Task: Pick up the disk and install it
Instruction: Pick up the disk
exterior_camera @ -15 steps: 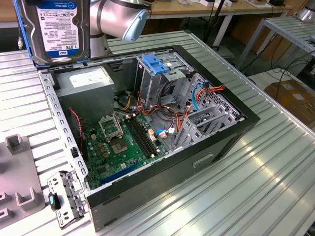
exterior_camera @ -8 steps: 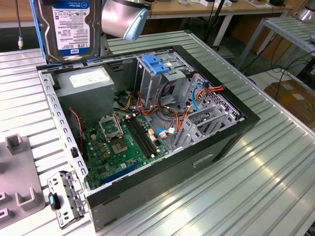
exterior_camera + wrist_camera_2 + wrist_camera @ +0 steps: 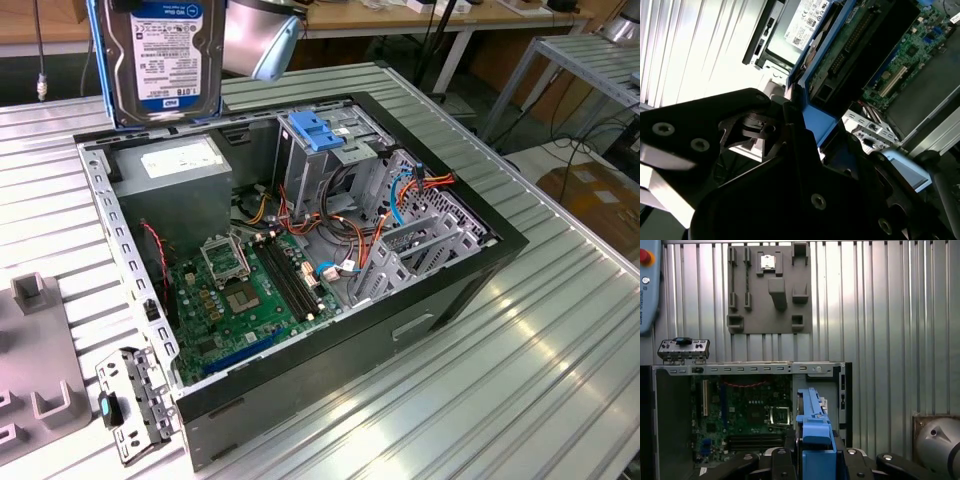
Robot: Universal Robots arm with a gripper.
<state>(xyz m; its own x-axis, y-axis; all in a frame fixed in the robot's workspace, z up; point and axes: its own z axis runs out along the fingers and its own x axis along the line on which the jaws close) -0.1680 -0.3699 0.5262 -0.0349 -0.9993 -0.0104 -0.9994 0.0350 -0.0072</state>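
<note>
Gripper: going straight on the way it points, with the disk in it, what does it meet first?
Probably the power supply. The gripper holds the disk on edge above it, so the disk's lower edge would likely touch first, though depth is unclear.

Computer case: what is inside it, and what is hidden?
Inside the computer case: green motherboard, grey power supply, coloured cables, and a blue bracket atop the drive cage. The cage's interior is covered.

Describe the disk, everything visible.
The disk is a flat silver-grey metal hard drive with a blue-and-white label, framed by a light-blue plastic rail. It hangs upright above the open case, off the table. The gripper clamps it by the rail, seen edge-on in the first wrist view.
</note>
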